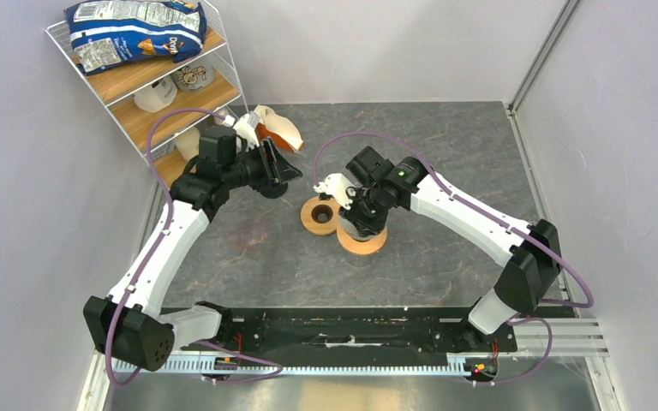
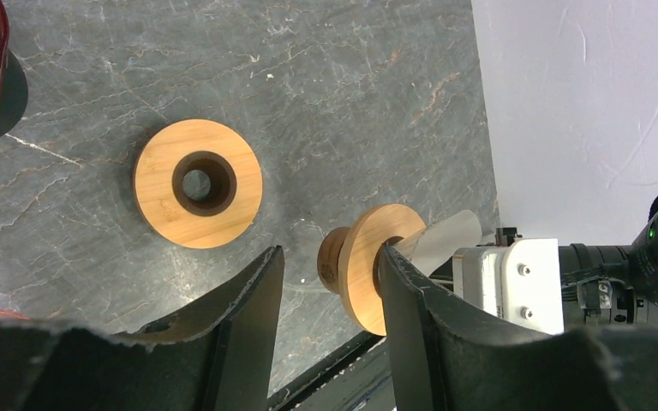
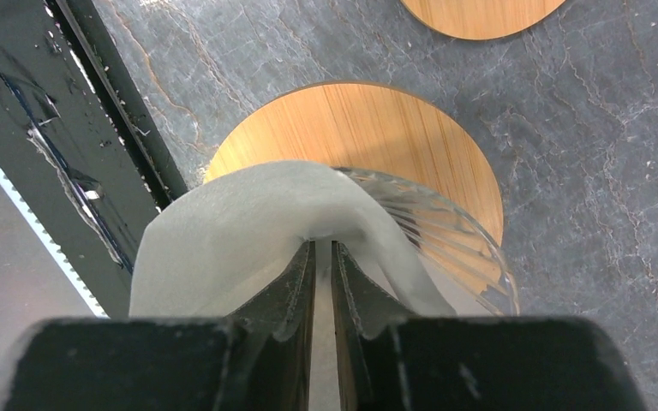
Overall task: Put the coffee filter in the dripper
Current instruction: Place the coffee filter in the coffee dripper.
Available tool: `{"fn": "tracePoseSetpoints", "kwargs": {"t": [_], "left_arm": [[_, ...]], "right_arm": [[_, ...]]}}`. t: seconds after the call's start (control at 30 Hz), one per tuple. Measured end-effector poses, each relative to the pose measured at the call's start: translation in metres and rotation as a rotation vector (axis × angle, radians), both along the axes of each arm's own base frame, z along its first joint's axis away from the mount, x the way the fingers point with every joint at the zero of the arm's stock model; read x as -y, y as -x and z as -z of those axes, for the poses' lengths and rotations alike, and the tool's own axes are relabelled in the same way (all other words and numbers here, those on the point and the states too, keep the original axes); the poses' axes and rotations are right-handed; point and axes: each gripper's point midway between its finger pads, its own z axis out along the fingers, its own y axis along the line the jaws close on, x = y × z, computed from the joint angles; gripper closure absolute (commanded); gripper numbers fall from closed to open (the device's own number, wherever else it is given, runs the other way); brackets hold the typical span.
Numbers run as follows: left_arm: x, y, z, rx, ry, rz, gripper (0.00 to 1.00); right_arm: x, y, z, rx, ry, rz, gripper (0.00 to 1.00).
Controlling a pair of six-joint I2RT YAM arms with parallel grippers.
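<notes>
The dripper [image 3: 445, 235] stands upright on its wooden collar [image 3: 360, 120] in the middle of the table, with its ribbed glass rim showing. The cream coffee filter [image 3: 231, 231] hangs over that rim, partly inside the glass. My right gripper [image 3: 324, 244] is right above the dripper, shut on a fold of the filter. In the top view the right gripper [image 1: 353, 210] covers the dripper [image 1: 362, 241]. My left gripper [image 2: 330, 253] is open and holds nothing. It hovers to the left, aimed at the dripper [image 2: 368, 265] from the side, and is apart from it in the top view [image 1: 284, 171].
A bare wooden ring [image 1: 320, 216] lies just left of the dripper, also seen in the left wrist view [image 2: 197, 182]. An orange-and-white filter packet [image 1: 276, 128] leans by the wire shelf [image 1: 150, 90] at the back left. A black rail [image 1: 351, 330] runs along the near edge.
</notes>
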Motion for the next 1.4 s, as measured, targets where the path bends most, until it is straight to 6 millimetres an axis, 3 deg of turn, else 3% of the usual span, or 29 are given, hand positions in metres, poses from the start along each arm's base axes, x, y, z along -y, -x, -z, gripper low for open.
{"fn": "tracePoseSetpoints", "kwargs": {"t": [0.7,1.4], "left_arm": [[0.001,0.001,0.003,-0.009,0.0,0.005,0.48],[0.001,0.001,0.003,-0.009,0.0,0.006,0.48]], "right_arm": [[0.003,-0.007,0.018,-0.022,0.023,0.016,0.84],[0.004,-0.007,0.024,-0.024,0.021,0.008,0.86]]}}
